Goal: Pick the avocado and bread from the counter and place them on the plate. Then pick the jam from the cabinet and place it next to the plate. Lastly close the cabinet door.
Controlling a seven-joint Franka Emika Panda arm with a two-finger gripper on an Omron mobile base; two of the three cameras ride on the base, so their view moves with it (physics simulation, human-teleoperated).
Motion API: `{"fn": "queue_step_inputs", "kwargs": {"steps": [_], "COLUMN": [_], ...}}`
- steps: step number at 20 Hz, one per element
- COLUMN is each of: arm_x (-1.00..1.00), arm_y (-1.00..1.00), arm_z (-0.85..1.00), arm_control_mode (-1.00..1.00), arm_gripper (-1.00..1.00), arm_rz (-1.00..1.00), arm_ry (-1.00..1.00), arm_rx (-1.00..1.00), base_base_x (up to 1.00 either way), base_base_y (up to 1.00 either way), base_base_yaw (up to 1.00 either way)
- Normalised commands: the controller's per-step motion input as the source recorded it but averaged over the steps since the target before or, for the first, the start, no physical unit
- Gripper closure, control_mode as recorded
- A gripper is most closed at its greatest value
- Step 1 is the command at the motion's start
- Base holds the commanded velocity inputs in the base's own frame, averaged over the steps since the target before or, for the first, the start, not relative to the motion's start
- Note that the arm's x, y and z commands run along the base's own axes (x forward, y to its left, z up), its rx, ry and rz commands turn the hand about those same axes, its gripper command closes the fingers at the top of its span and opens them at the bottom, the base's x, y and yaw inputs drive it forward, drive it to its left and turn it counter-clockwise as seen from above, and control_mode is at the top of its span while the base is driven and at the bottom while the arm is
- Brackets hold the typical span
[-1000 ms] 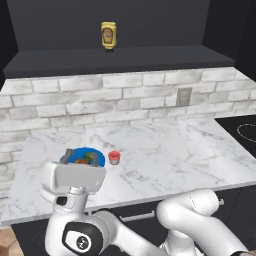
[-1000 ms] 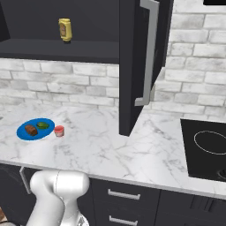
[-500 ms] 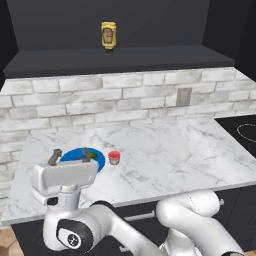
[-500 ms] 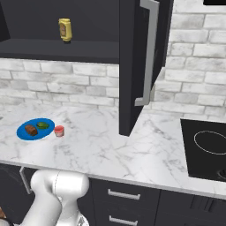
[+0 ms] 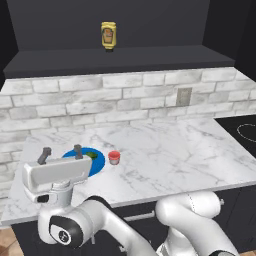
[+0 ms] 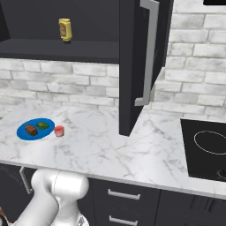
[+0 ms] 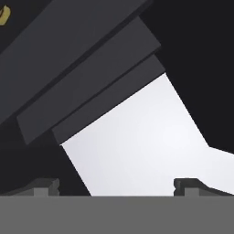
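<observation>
With the avocado point(image 6: 43, 125) and bread point(image 6: 31, 130) lying on the plate point(image 6: 25, 135) near the worktop's point(image 6: 110, 150) left edge and the jam point(image 6: 58, 131) just beside it, the cabinet door point(image 6: 132, 66) remains; my fingers point(image 5: 60, 153) stand spread, empty; it looks stiff, hinged, probably light; I'd push its outer face near the metal bar handle point(image 6: 149, 53).
</observation>
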Motion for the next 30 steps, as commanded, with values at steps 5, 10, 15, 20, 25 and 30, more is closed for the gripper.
{"fn": "queue_step_inputs", "kwargs": {"steps": [5,10,15,20,25,30], "arm_x": [0.0,0.0,0.0,0.0,0.0,0.0], "arm_y": [0.16,0.2,0.24,0.22,0.22,0.21], "arm_z": [0.0,0.0,0.01,0.06,0.08,0.06], "arm_control_mode": [-1.0,-1.0,-1.0,-1.0,-1.0,-1.0], "arm_gripper": [-1.0,-1.0,-1.0,-1.0,-1.0,-1.0], "arm_rz": [-0.08,-0.08,-0.09,-0.08,-0.07,-0.07], "arm_ry": [0.0,0.0,0.0,0.0,0.0,0.0], "arm_rx": [0.0,0.0,0.0,-0.01,-0.02,-0.03], "base_base_x": [0.0,0.0,0.0,0.0,0.0,0.0], "base_base_y": [0.0,0.0,0.0,0.0,0.0,0.0], "base_base_yaw": [0.0,0.0,0.0,0.0,0.0,0.0]}}
